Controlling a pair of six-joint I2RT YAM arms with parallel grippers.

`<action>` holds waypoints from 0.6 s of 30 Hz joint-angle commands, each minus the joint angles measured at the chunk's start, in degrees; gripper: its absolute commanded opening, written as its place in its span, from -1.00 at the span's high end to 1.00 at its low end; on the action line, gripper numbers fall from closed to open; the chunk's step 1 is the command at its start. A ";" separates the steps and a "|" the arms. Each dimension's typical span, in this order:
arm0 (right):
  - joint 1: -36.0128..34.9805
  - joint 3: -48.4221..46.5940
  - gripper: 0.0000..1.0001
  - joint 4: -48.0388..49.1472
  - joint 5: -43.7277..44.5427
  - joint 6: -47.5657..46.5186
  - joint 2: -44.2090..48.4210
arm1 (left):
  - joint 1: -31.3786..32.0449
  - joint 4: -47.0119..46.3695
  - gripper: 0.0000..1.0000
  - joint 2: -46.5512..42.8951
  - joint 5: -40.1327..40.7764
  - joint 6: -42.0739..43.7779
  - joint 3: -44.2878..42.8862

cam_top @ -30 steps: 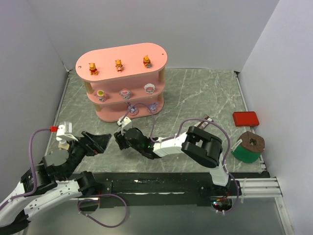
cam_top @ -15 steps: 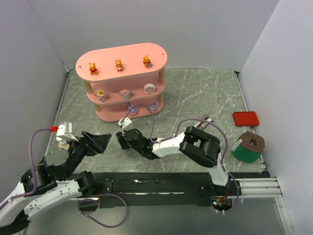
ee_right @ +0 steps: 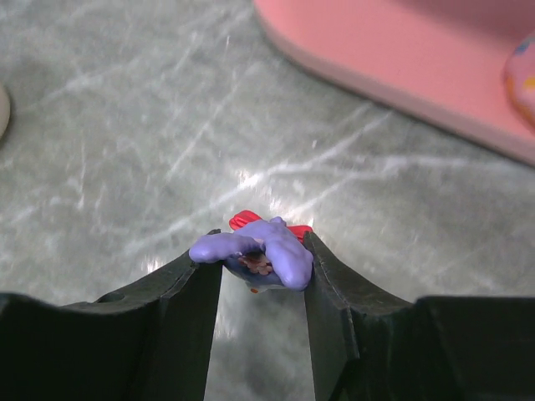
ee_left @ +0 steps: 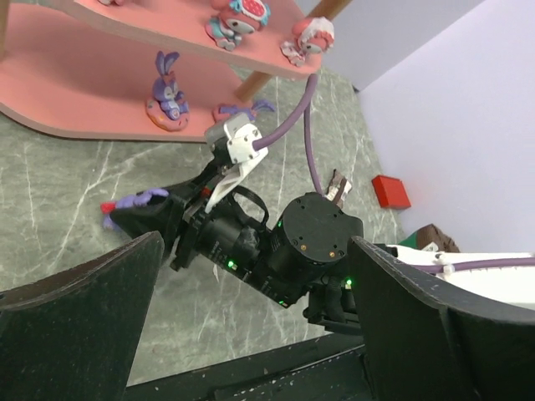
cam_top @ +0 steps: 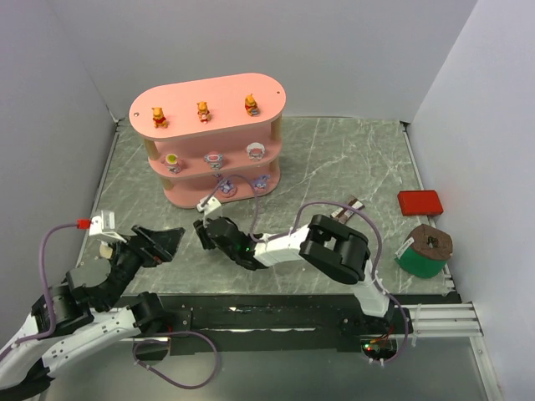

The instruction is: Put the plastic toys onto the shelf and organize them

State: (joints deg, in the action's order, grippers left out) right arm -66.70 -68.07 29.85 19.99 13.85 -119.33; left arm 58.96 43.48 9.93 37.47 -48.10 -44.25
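1. Right gripper is clenched on a small purple plastic figurine. Both black jaws press against its sides in the right wrist view, so we judge this to be a real grasp.
2. It holds the figurine low over the grey marbled table, just in front of the pink three-tier shelf with pale wooden posts. We cannot tell whether the figurine is already off the table.
3. We think the grip is low and from the side because the free place is on the bottom tier, and the toy must slide in under the tier above.
4. The left gripper has its jaws wide apart with nothing between them. It rests near the left front of the table, turned toward the right arm, well apart from the shelf — probably to leave the way free.
5. The shelf is sorted by kind:
   - top tier: three orange-yellow bear figurines, upright in a row;
   - middle tier: three pink-white round figurines;
   - bottom tier: two purple figurines, one upright, the other seemingly lying down.
6. So we judge that eight toys are placed, and the held one would complete the purple row.
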 commanded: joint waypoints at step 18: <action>3.77 -23.86 1.00 4.78 9.28 -4.71 -13.12 | 0.28 2.66 -0.95 -3.87 4.63 -3.67 -0.75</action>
State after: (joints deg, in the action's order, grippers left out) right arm -62.78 -88.23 33.36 26.37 9.13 -130.56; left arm 58.96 45.58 5.96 41.08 -51.29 -44.25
